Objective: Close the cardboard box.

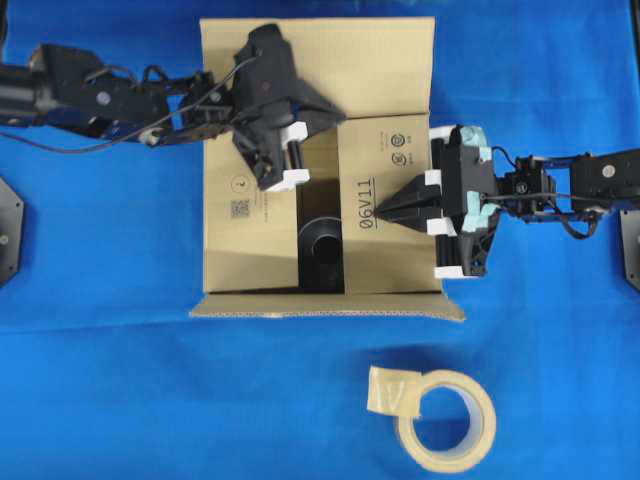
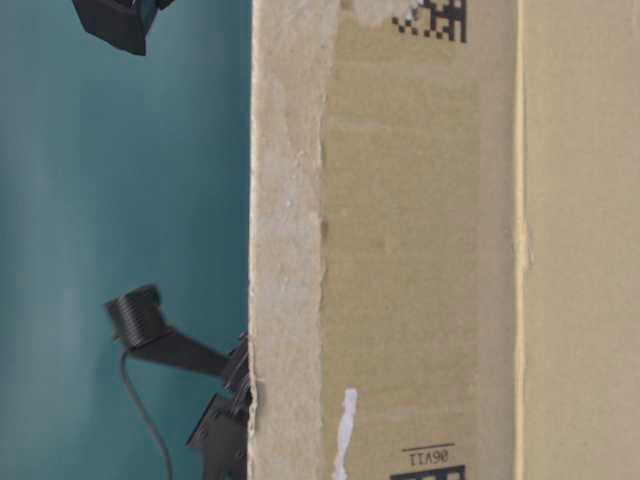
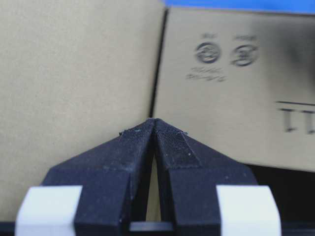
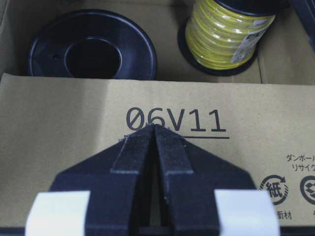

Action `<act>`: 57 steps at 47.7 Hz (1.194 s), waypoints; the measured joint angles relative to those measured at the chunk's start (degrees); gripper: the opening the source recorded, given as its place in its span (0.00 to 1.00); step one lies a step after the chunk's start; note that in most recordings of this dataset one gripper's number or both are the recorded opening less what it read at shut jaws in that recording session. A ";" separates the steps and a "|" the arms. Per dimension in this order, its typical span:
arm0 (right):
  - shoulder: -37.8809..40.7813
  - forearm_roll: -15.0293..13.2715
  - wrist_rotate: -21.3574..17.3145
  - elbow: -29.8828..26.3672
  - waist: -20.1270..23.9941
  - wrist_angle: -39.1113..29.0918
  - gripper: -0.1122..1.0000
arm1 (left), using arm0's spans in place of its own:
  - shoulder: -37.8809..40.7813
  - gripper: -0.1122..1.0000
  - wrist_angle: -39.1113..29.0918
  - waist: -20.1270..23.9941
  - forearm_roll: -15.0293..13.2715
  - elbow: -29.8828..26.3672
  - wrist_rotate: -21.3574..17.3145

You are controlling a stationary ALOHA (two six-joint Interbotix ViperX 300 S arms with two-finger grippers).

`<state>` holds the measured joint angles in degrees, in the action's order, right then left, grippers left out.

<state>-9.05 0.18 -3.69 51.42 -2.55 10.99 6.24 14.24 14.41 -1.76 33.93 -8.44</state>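
The brown cardboard box (image 1: 320, 50) stands mid-table with its far flap laid open and its near flap (image 1: 330, 306) folded outward. The flap at the view's right (image 1: 395, 250), printed "06V11", lies folded over the opening. The left flap (image 1: 245, 230) with a square code is folded down. My right gripper (image 1: 382, 210) is shut and empty, tips on or just over the "06V11" print (image 4: 155, 127). My left gripper (image 1: 338, 113) is shut and empty at the seam between the far flap and the right flap (image 3: 155, 120). The box wall fills most of the table-level view (image 2: 400, 250).
Inside the box a black spool (image 1: 320, 252) and a yellow wire spool (image 4: 224, 34) show through the gap. A beige tape roll (image 1: 447, 420) lies on the blue cloth in front of the box. Arm mounts sit at both table edges.
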 measured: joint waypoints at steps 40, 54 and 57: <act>-8.35 0.00 -0.44 -0.09 2.02 -1.76 0.10 | 1.93 0.10 0.18 -0.35 0.00 -1.05 0.00; -19.07 0.00 -0.44 1.23 8.96 -2.11 0.10 | 2.02 0.10 0.88 -0.44 0.00 -1.05 0.18; -21.09 0.00 -0.44 1.93 11.34 -1.23 0.10 | 1.93 0.10 1.14 -0.44 0.09 -1.05 0.18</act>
<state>-30.15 0.18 -4.13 53.35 8.79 9.76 8.17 15.38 13.97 -1.67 32.87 -8.26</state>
